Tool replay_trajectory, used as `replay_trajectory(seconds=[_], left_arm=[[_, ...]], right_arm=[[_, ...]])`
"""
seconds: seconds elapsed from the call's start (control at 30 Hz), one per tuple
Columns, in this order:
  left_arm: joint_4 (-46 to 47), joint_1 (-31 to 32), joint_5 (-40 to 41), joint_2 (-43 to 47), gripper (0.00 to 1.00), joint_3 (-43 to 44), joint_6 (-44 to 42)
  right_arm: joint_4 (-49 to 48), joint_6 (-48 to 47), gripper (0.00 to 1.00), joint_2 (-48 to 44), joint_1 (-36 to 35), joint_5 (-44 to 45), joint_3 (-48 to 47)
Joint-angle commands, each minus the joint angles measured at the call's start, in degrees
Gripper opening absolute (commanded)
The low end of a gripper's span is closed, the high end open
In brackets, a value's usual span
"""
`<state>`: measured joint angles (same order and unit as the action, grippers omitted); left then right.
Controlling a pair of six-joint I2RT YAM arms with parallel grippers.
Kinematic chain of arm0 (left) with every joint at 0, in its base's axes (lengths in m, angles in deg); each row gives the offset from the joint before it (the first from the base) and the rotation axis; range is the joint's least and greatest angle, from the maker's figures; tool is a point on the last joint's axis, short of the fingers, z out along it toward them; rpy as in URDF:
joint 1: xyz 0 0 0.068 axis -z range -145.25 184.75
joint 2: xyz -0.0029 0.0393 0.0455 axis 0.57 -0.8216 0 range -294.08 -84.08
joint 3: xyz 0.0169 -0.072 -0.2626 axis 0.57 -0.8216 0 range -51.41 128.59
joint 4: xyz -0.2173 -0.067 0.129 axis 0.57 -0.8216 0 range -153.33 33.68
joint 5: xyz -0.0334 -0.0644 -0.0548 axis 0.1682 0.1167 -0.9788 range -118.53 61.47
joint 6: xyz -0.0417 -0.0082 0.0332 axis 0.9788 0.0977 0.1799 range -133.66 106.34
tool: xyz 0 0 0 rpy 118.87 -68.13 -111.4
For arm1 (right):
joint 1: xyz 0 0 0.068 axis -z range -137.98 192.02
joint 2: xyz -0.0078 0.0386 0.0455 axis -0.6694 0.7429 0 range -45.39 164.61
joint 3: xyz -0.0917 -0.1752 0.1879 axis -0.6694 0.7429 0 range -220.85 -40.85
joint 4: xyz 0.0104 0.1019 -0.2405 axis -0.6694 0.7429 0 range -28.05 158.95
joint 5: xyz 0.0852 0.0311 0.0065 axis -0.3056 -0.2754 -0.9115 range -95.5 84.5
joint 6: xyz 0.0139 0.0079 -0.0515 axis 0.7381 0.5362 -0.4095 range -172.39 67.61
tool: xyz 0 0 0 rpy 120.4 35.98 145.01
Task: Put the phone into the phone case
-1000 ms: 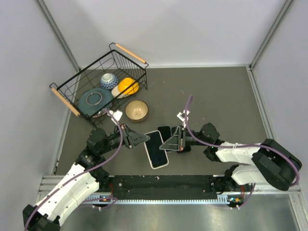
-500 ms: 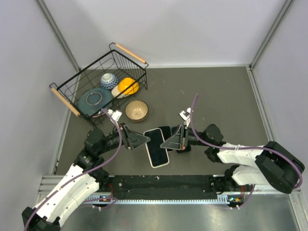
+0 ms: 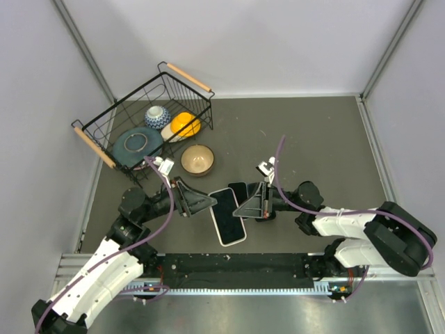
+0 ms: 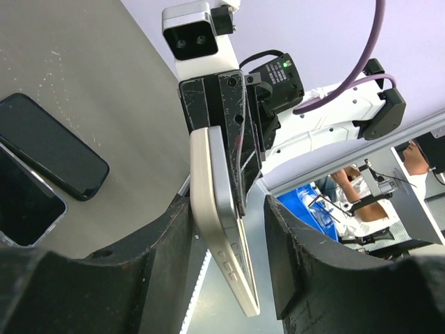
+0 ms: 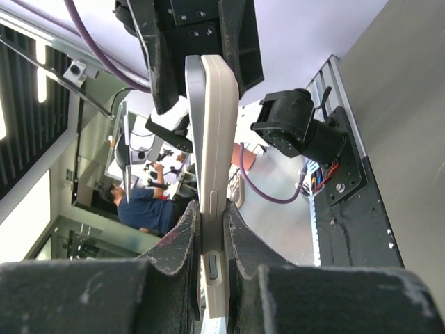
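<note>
A silver phone [image 4: 226,202] sits in a beige phone case [image 4: 207,209], held flat above the table between both arms; the cased phone shows face up in the top view [image 3: 229,223]. My right gripper [image 3: 241,207] is shut on one long side, fingers pinching front and back [image 5: 212,209]. My left gripper [image 3: 212,202] is open around the opposite long side [image 4: 228,205]. The case lies close to one finger, with a clear gap to the other. In the right wrist view the case [image 5: 219,139] runs straight up from the fingers.
A dark phone [image 3: 238,189] lies on the table behind the held one, also in the left wrist view [image 4: 49,146], beside another dark screen [image 4: 21,202]. A tan bowl [image 3: 197,160] and a wire basket [image 3: 104,132] of dishes stand at the back left.
Both grippers and the cased phone have shifted only slightly. The right gripper keeps its hold.
</note>
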<state>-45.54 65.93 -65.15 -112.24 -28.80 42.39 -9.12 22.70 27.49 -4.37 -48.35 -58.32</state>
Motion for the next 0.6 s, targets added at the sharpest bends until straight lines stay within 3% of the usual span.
replay_trajectory(seconds=[0.0, 0.17, 0.23, 0.27, 0.3, 0.37, 0.57], left_arm=[[4.8, 0.0, -0.6, 0.1, 0.50, 0.3, 1.2], [6.2, 0.0, -1.3, 0.1, 0.48, -0.5, 1.8], [7.1, 0.0, -1.5, 0.1, 0.42, -1.0, 2.2], [7.2, 0.0, -1.6, 0.0, 0.37, -1.3, 2.2], [7.2, 0.0, -1.4, 0.0, 0.20, -1.5, 2.3], [5.5, 0.0, -0.6, -0.1, 0.01, -1.4, 2.1], [-1.6, -0.1, 1.2, -1.8, 0.00, 0.1, -2.4]], right_arm=[[-12.5, 0.3, 0.00, -0.7, -0.5, -0.2, 0.2], [-12.5, -0.4, 0.00, -0.4, -0.5, -0.3, 0.6], [-13.0, -0.3, 0.00, -0.2, -0.5, -0.3, 0.7], [-13.0, -0.1, 0.00, -0.2, -0.5, -0.4, 0.5], [-13.2, 0.1, 0.00, -0.3, -0.5, -0.4, 0.5], [-13.5, 0.1, 0.00, -0.3, -0.5, -0.3, 0.6], [-8.7, -3.0, 0.00, -1.0, -0.5, 0.4, 0.1]])
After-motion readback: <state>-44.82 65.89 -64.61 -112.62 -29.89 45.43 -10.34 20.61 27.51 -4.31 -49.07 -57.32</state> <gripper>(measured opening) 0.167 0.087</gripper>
